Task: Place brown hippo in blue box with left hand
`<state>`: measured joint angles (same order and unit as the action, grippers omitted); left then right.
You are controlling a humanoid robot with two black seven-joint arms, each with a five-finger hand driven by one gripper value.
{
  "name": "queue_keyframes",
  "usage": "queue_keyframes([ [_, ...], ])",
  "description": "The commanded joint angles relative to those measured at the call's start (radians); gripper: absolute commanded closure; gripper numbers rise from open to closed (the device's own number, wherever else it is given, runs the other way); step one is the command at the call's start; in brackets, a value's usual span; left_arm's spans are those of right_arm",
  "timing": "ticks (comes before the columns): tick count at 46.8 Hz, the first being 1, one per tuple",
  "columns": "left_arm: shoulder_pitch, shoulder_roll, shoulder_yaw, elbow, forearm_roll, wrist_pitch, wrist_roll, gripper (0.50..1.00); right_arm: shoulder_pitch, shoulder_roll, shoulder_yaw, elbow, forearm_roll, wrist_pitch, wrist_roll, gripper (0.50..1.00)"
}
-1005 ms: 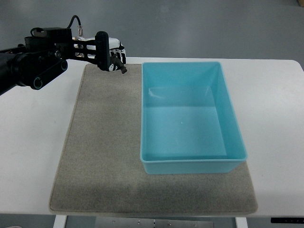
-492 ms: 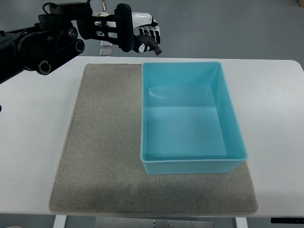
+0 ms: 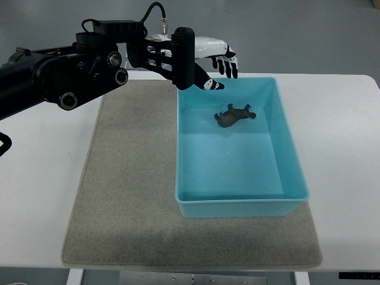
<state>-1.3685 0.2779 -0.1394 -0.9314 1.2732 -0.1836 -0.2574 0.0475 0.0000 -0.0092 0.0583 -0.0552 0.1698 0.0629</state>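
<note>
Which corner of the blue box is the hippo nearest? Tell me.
The far right corner, under the open left hand. The brown hippo lies in the far half of the blue box; the near corners stay bare.

The left arm reaches in from the picture's left, its hand (image 3: 209, 62) extended, fingers (image 3: 227, 64) spread and holding nothing.

top view: sole camera | looks steeply down from the robot's own side | left hand (image 3: 208, 62) near the upper edge, its arm entering from the picture's left | frame spans whole blue box (image 3: 289, 142), mat (image 3: 130, 178), table (image 3: 41, 190) | moderately far
</note>
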Motion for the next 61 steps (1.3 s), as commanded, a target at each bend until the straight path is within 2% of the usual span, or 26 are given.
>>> queue_keyframes([
  [1, 0.000, -0.002, 0.001, 0.000, 0.000, 0.000, 0.001, 0.842, 0.000, 0.000, 0.000, 0.000, 0.000, 0.000, 0.000, 0.564],
  [6, 0.002, 0.000, 0.001, 0.002, -0.003, 0.000, 0.000, 0.832, 0.000, 0.000, 0.000, 0.000, 0.000, -0.001, 0.000, 0.564],
  [9, 0.003, 0.001, 0.000, 0.003, -0.005, 0.000, 0.000, 0.793, 0.000, 0.000, 0.000, 0.000, 0.000, 0.000, 0.000, 0.564],
  [23, 0.005, 0.007, -0.002, 0.009, -0.008, 0.001, 0.001, 0.791, 0.000, 0.000, 0.000, 0.000, 0.000, 0.000, 0.000, 0.564],
  [24, 0.005, 0.007, -0.002, 0.013, -0.008, 0.001, 0.001, 0.782, 0.000, 0.000, 0.000, 0.000, 0.000, -0.001, 0.000, 0.564],
  [26, 0.005, 0.007, -0.002, 0.028, -0.008, 0.003, 0.003, 0.716, 0.000, 0.000, 0.000, 0.000, 0.000, -0.001, 0.000, 0.564],
  [27, 0.005, 0.007, -0.002, 0.040, -0.008, 0.003, 0.003, 0.699, 0.000, 0.000, 0.000, 0.000, 0.000, 0.000, 0.000, 0.564],
  [33, 0.005, 0.007, -0.002, 0.109, -0.009, 0.001, 0.003, 0.688, 0.000, 0.000, 0.000, 0.000, 0.000, 0.000, 0.000, 0.564],
  [36, 0.006, 0.010, -0.003, 0.134, -0.012, 0.003, 0.003, 0.652, 0.000, 0.000, 0.000, 0.000, 0.000, -0.001, 0.000, 0.564],
  [41, 0.006, 0.012, -0.003, 0.177, -0.029, 0.001, 0.001, 0.649, 0.000, 0.000, 0.000, 0.000, 0.000, 0.000, 0.000, 0.564],
  [50, 0.006, 0.014, -0.003, 0.247, -0.048, 0.001, 0.001, 0.613, 0.000, 0.000, 0.000, 0.000, 0.000, -0.001, 0.000, 0.564],
  [53, 0.006, 0.014, -0.003, 0.270, -0.061, 0.001, 0.001, 0.566, 0.000, 0.000, 0.000, 0.000, 0.000, 0.000, 0.000, 0.564],
  [61, 0.008, 0.014, -0.002, 0.336, -0.100, 0.000, 0.001, 0.542, 0.000, 0.000, 0.000, 0.000, 0.000, 0.000, 0.000, 0.564],
])
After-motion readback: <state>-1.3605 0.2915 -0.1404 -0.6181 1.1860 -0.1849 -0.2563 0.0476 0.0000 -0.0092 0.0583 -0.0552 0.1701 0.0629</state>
